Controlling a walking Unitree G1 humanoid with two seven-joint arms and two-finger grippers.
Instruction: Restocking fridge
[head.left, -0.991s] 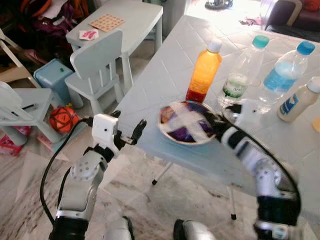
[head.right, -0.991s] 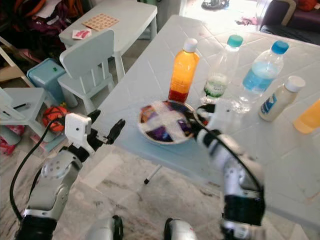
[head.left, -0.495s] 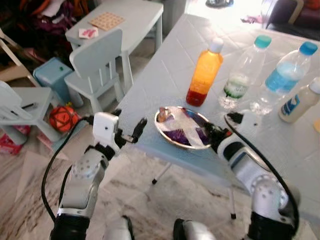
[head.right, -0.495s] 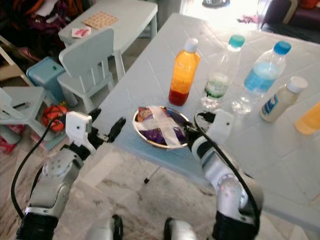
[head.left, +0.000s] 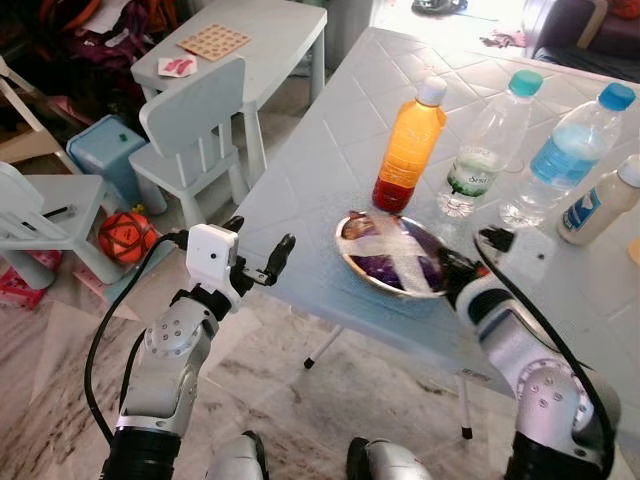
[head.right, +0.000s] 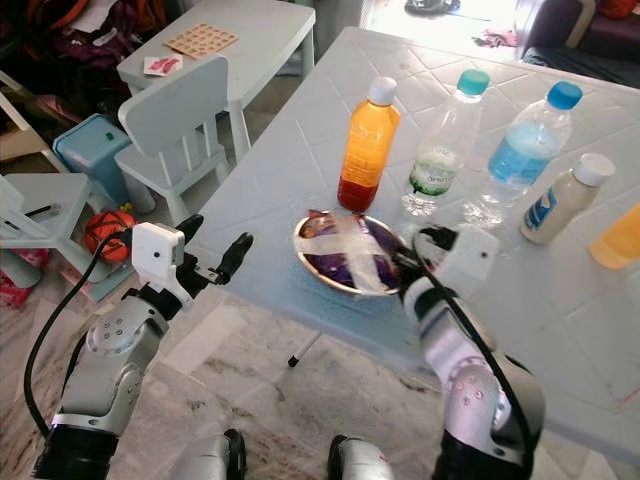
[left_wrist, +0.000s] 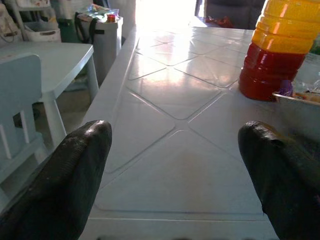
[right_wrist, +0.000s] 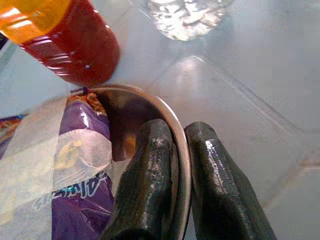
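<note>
The bowl (head.left: 392, 255) has slid a little away from the table (head.left: 330, 150) edge, closer to the clear bottle (head.left: 482, 145), with the right gripper (right_wrist: 177, 170) still pinching its rim. One finger is inside the bowl and one is outside. The bowl holds purple snack packets (right_wrist: 85, 200) under strips of tape (head.left: 395, 250). The orange bottle (head.left: 408, 143) stands just behind the bowl. Next to it are the clear bottle, a blue bottle (head.left: 567, 150) and a white bottle (head.left: 598, 200), all in a row. The left gripper (head.left: 258, 262) is spread open, holding nothing, by the table edge near the bowl. A small chair (head.left: 195, 135) and a red ball (head.left: 126, 237) sit on the floor beyond it.
</note>
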